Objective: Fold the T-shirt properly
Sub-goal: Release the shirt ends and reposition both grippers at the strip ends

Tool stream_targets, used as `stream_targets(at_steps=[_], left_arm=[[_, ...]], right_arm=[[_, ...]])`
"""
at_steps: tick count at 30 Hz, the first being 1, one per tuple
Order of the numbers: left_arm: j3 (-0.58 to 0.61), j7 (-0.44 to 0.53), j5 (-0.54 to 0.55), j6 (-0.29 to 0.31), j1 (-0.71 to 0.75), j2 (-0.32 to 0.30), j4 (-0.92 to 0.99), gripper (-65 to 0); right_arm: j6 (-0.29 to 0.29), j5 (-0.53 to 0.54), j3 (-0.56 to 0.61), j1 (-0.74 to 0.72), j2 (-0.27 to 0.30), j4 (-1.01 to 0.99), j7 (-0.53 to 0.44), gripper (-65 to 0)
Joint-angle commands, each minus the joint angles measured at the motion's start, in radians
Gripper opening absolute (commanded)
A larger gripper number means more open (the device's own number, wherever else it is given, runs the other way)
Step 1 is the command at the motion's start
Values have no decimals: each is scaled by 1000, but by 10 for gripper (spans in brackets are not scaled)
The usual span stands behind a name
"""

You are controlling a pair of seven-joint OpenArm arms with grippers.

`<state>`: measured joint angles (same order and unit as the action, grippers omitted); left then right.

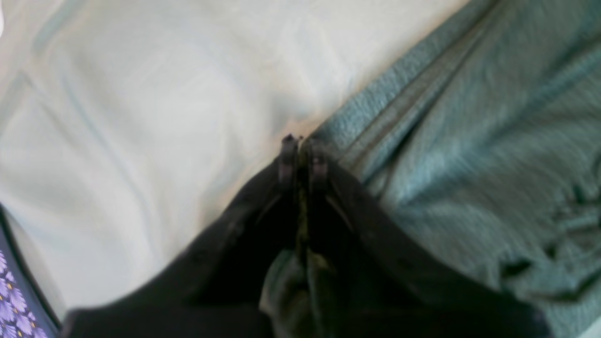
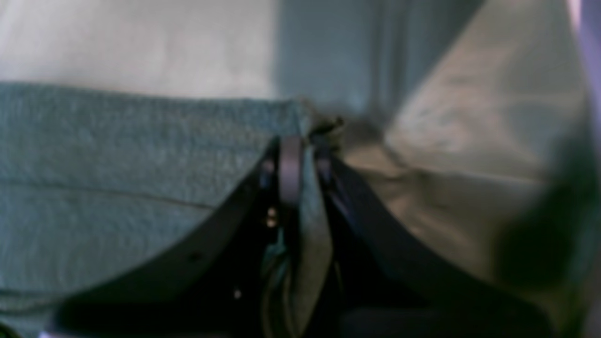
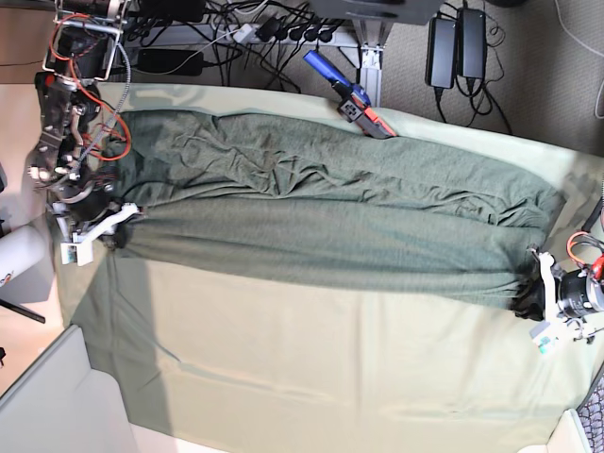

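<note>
Both arms reached low at opposite ends, wrists bent down. The left gripper [image 1: 300, 155] had its fingers [image 1: 287, 162] pinched together on a fold of the T-shirt [image 1: 469, 141]. The right gripper [image 2: 303, 162] likewise clamped the shirt's edge.

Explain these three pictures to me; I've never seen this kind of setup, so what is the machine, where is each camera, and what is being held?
This is a robot with two arms working over a table. The wide picture looks down on the whole scene; the two close-ups come from cameras on the arms' wrists, looking along the fingers.

A pale green cloth covers the table. On it lies the T-shirt, dark olive and wrinkled, stretched across the table as a long band. A blue and red tool sits at the far edge.

The left gripper, on the right of the wide picture, is shut on the T-shirt's edge at one end. The right gripper, on the left of that picture, is shut on the other end. Both close-ups are blurred, but fabric shows pinched between the fingers in each.
</note>
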<state>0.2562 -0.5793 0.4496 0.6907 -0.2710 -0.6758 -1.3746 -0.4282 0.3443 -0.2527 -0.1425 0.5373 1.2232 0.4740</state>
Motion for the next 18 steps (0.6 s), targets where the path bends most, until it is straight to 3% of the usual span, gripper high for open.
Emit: stream_targets(at_steps=[1,10,18], left_arm=[[-8,3,19,7,-10,-32,-35,-650],[-28,2,19,7,147,-56,-269,-650],[-105,-6,-13,7,236,-56,-302,-650]], right_arm=[[-14,14,-8,-9,32,24,-22,-650],[-14,38,-49,84,53,83,-33,-650],[-13,51,-126,202,53,183,-34,-650]])
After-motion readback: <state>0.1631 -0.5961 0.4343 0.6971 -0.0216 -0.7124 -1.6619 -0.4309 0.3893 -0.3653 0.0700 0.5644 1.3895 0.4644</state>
